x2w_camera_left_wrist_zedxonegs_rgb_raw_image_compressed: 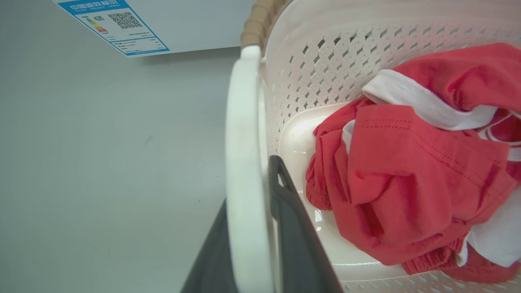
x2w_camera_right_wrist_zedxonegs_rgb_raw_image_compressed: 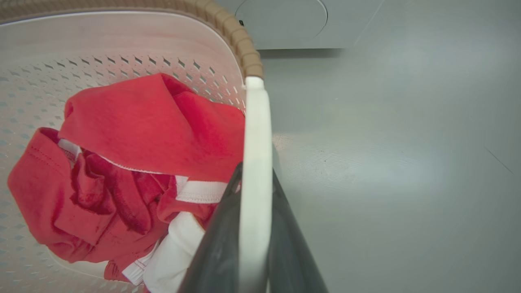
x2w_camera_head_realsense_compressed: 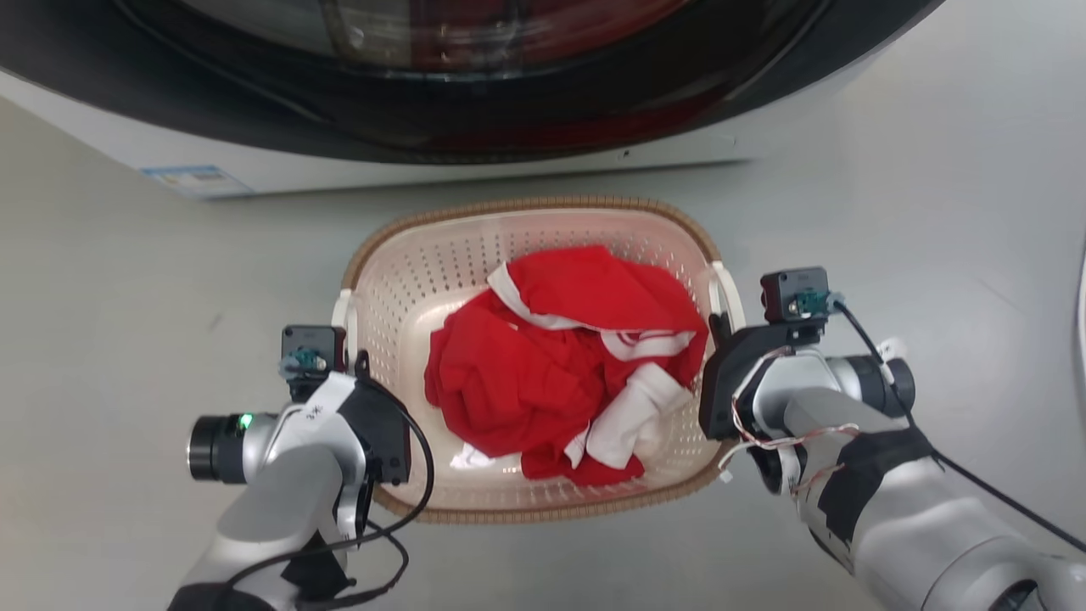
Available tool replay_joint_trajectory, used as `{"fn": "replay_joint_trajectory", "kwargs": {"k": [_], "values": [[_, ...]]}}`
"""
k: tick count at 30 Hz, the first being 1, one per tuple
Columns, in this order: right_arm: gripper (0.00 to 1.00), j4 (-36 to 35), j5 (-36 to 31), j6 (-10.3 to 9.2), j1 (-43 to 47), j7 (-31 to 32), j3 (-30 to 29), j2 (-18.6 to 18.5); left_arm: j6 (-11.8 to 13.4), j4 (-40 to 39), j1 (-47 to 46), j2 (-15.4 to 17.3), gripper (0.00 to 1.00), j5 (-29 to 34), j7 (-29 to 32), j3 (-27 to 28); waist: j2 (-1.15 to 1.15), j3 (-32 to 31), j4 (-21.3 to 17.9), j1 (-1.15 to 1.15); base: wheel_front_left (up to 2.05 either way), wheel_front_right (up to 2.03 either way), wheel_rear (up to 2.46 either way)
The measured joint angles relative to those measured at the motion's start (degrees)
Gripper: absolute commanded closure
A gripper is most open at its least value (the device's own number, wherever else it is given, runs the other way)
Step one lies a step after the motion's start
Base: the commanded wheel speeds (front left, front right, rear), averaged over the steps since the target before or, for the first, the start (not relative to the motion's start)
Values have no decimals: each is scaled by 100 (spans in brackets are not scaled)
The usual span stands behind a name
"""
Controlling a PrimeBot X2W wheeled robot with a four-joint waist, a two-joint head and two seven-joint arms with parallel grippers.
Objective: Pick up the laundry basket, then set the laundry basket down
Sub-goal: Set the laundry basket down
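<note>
Cream-white perforated plastic laundry basket (x2w_camera_head_realsense_compressed: 399, 280), rounded-rectangular with a brown woven-look rim, sits at the middle of the head view. It holds a crumpled heap of red and white clothes (x2w_camera_head_realsense_compressed: 560, 365). Its far rim lies near the front of the white washing machine (x2w_camera_head_realsense_compressed: 441, 170), with a narrow strip of grey floor (x2w_camera_head_realsense_compressed: 127, 322) between them. I cannot tell whether the basket's base touches the floor. Bare floor lies open to the left and to the right of the basket, and on its near side.

The left gripper (x2w_camera_left_wrist_zedxonegs_rgb_raw_image_compressed: 249, 211) is closed on the white left handle (x2w_camera_left_wrist_zedxonegs_rgb_raw_image_compressed: 242, 134), one dark finger on each side of it. The right gripper (x2w_camera_right_wrist_zedxonegs_rgb_raw_image_compressed: 256, 171) pinches the white right handle (x2w_camera_right_wrist_zedxonegs_rgb_raw_image_compressed: 255, 122) the same way.

A blue-bordered energy label (x2w_camera_left_wrist_zedxonegs_rgb_raw_image_compressed: 118, 24) sits low on the left of the machine's front. It carries a blue header of white Chinese characters, small coloured rating bars and a QR code. Its fine print is too small to read. A round cover (x2w_camera_right_wrist_zedxonegs_rgb_raw_image_compressed: 285, 20) shows low on the machine's right.
</note>
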Motion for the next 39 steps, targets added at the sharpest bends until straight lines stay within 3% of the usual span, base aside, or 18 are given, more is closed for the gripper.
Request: {"fn": "replay_joint_trajectory", "kwargs": {"k": [21,34,35,36,38,39], "values": [[100,129,-167,0,-1080,-514,-80,-15,5,160,-1158,8,100,199,-438,223,0,1650,63,0,0,0,0],[100,119,-183,0,-1199,-813,-80,-11,4,316,-1380,7,100,356,-617,282,-1,1855,81,-2,0,0,0],[88,119,-183,1,-1201,-843,-80,-11,3,332,-1396,4,100,356,-633,289,-1,1863,81,-1,0,0,0],[77,119,-185,1,-1201,-850,-76,-10,0,352,-1417,1,79,357,-649,293,-1,1868,81,-1,0,0,0],[55,120,-209,1,-1199,-850,-60,-3,-2,379,-1448,-4,55,387,-655,296,-1,1870,80,-1,0,0,0],[40,116,-209,3,-1200,-851,-58,11,-2,394,-1450,-20,42,408,-655,297,-1,1869,81,-1,0,0,0]]}}
